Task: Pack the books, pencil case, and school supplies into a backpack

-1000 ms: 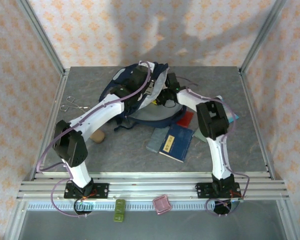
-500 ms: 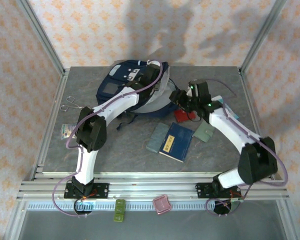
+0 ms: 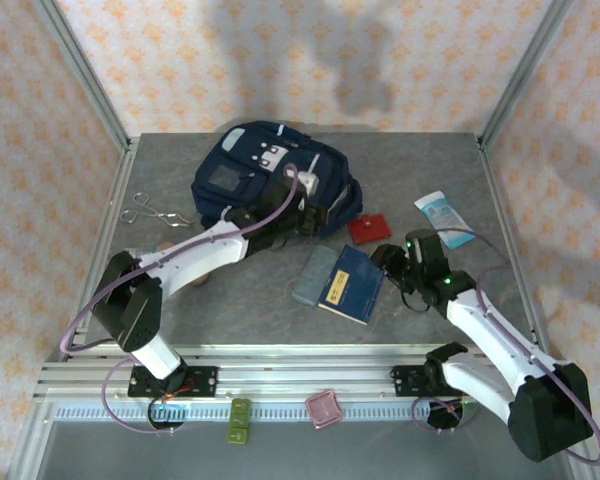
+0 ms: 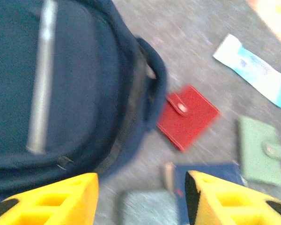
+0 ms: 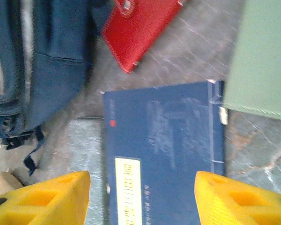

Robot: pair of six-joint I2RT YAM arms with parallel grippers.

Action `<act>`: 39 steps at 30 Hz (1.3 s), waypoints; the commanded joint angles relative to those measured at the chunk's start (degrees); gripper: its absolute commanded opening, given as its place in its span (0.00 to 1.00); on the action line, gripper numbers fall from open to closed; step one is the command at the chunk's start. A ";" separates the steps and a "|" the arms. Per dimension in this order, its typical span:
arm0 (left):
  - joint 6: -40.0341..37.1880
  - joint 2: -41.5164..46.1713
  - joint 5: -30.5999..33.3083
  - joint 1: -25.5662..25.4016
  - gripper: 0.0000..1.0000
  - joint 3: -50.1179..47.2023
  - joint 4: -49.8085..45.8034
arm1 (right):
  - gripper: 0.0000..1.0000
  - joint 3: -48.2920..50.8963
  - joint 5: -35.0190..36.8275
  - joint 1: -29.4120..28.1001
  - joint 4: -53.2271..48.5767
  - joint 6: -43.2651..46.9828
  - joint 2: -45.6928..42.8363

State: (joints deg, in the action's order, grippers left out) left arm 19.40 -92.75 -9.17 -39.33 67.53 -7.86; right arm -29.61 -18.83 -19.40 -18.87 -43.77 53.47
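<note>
The navy blue book [image 5: 168, 140] with its yellow label lies flat on the counter [image 3: 420, 160], near the backpack [image 3: 265, 175] on its near-right side, not yet packed. The grey-blue pencil case [image 3: 313, 275] lies a little closer to the backpack and touches the book's long side. The red snap-tab piece [image 3: 368, 229] sits just beside the backpack's right flank. The grey-green snap-tab piece [image 5: 264, 56] lies farther from the backpack and meets the book's corner. A white-and-blue tube [image 3: 442, 212] rests well to the backpack's right, and metal scissors [image 3: 145, 211] lie to its left.

The right claw [image 5: 143, 197] hovers over the book, its fingers spread apart with nothing between them. The left claw [image 4: 141, 197] hangs at the backpack's near-right edge, likewise apart and empty.

The step in hand looks like picking up the book. It is thin and flat, so a plain pinch from above has little to bite on. The finger on the backpack side seems lined up over the pencil case rather than bare counter. It would be better to shift toward the book's free end, set one finger just outside that edge, tip the cover up, then close. Lift slowly, since both neighbours could be dragged along. I cannot tell whether the backpack's main compartment is unzipped, so the left claw should hold its mouth wide before the book arrives.
</note>
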 commanded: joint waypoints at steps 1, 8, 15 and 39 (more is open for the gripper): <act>8.69 0.80 -15.62 -0.90 0.52 -6.30 8.44 | 0.60 2.80 2.44 0.41 2.74 -2.35 -0.14; 13.55 -4.45 -25.71 -5.53 0.55 -9.25 16.05 | 0.60 6.39 2.80 0.40 6.02 -3.59 1.87; 9.28 -12.67 -22.55 -7.54 0.56 -3.20 6.29 | 0.60 7.75 2.03 0.41 8.24 -4.10 2.84; 7.23 -20.00 -5.95 -9.80 0.27 0.65 -2.64 | 0.54 10.86 -6.17 0.41 23.28 -5.18 15.58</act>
State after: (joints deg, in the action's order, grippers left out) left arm 27.11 -110.04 -16.51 -48.86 67.96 -5.58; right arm -20.21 -23.18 -18.90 -1.43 -48.21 66.32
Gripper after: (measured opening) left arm 0.294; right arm 0.544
